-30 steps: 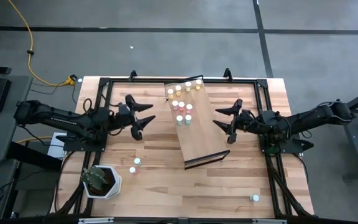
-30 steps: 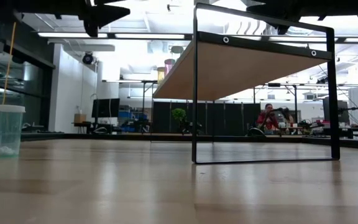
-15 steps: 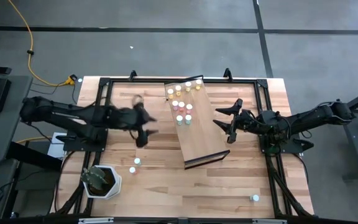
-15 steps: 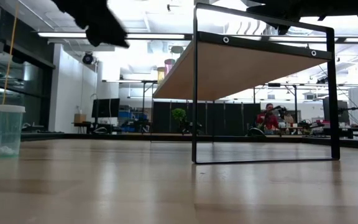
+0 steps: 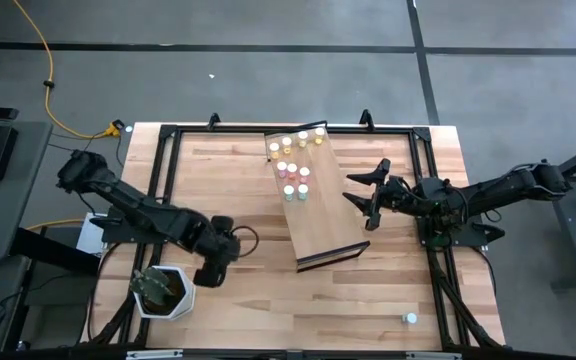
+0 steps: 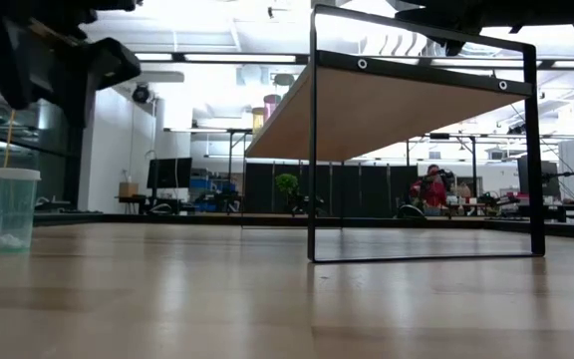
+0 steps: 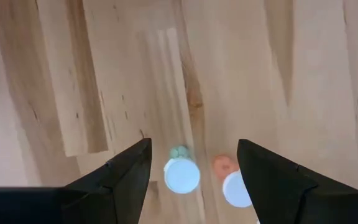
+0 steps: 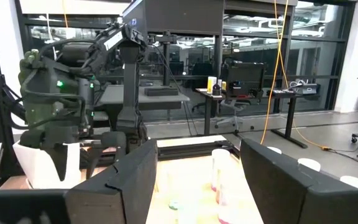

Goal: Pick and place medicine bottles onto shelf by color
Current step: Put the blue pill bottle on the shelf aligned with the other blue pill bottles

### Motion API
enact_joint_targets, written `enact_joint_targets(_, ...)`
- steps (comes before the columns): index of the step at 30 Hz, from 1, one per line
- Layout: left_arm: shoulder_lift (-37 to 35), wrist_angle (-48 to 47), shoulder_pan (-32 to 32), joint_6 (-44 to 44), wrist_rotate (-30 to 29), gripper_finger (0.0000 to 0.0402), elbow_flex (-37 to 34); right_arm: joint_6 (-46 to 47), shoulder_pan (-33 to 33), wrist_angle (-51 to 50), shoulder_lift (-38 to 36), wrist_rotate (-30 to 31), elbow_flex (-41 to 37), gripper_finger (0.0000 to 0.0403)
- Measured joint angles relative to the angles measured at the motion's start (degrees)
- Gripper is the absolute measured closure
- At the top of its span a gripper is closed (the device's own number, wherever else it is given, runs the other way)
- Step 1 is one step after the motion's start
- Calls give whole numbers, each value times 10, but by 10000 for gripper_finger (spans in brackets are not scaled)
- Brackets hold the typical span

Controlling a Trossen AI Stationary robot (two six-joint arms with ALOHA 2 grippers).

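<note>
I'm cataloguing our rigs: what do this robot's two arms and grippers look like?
Both arms are dark, nearly black, jointed links with thin cables running along them. The left gripper ends in two flat, wedge-shaped black fingers with angled tips. The right gripper has the same matte, blocky pair. In the overhead view the right gripper forks like a claw. No markings are legible.
</note>
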Motion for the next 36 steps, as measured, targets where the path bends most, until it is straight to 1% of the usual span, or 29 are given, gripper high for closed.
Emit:
enact_joint_targets(8,1,-2,-13,-17,-25,174,-1,2,0,0,0,0,0,181)
enact_joint_targets(16,1,-9,-13,-61,-26,174,-42,0,0,0,0,0,0,181)
enact_joint_targets(20,1,19,-13,-74,-25,174,-52,0,0,0,0,0,0,181)
enact_joint_targets(23,2,18,-13,-78,-21,174,-53,0,0,0,0,0,0,181)
enact_joint_targets(36,52,17,-12,-100,-18,174,-54,0,0,-1,0,0,0,181)
